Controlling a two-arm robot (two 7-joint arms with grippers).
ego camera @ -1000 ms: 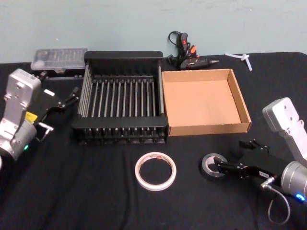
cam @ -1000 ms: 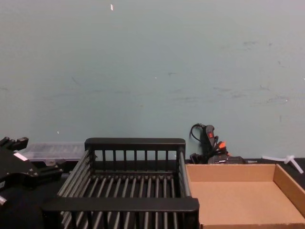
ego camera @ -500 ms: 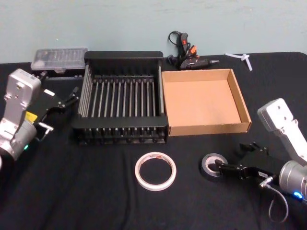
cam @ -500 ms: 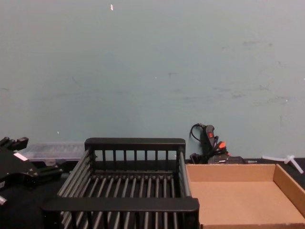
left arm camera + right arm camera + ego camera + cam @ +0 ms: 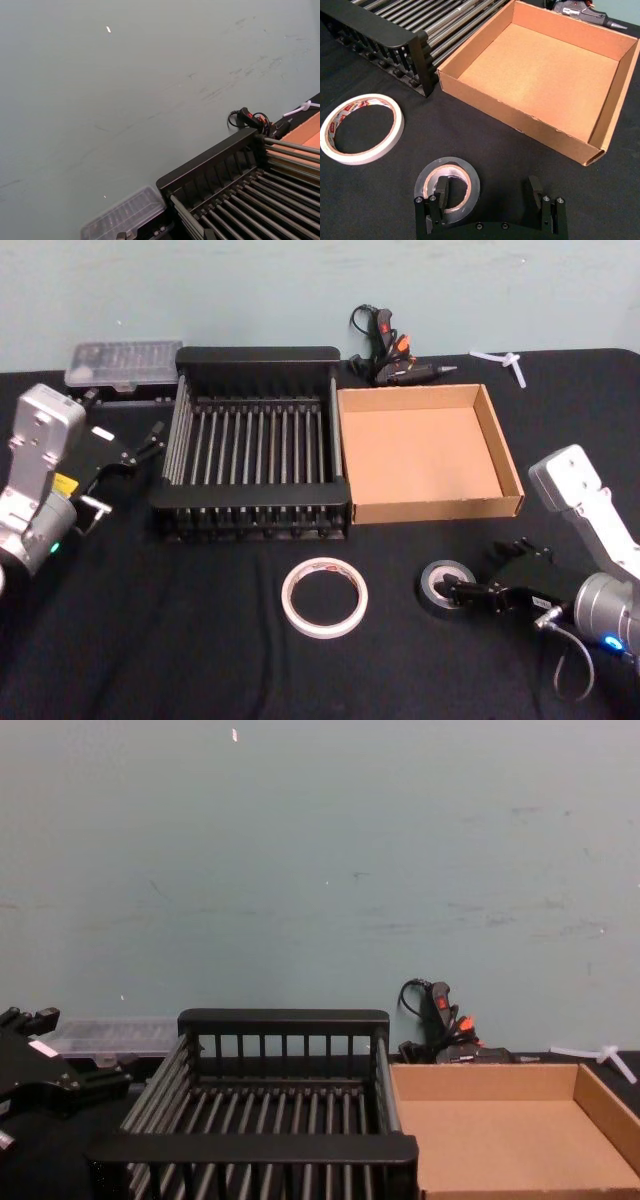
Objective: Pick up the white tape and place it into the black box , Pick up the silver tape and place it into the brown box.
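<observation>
The worktop (image 5: 200,640), draped in black cloth, carries everything, and neither half of the task is finished. The black box (image 5: 255,360) sits at the middle with nothing on its barred floor, and the brown box (image 5: 500,445) touches its right side, its cardboard bottom bare too (the right wrist view confirms both).

The white tape (image 5: 323,597) lies flat on the cloth in front of the black box, clear of both hands, so that step has not begun. The left hand (image 5: 135,450) hangs idle beside the crate's left wall, its fingers spread and holding nothing.

The silver tape (image 5: 446,587) rests flat in front of the brown box, well to the right of the white ring. Here the work is under way: the right hand (image 5: 489,192) is low over it with fingers spread, one finger dipping into the roll's core and the other outside the roll's right edge, so the wall sits between them, not yet pinched. By my reading this is the moment just ahead of the grasp; closing, lifting and carrying to the brown box all remain, then the whole white-tape transfer.
</observation>
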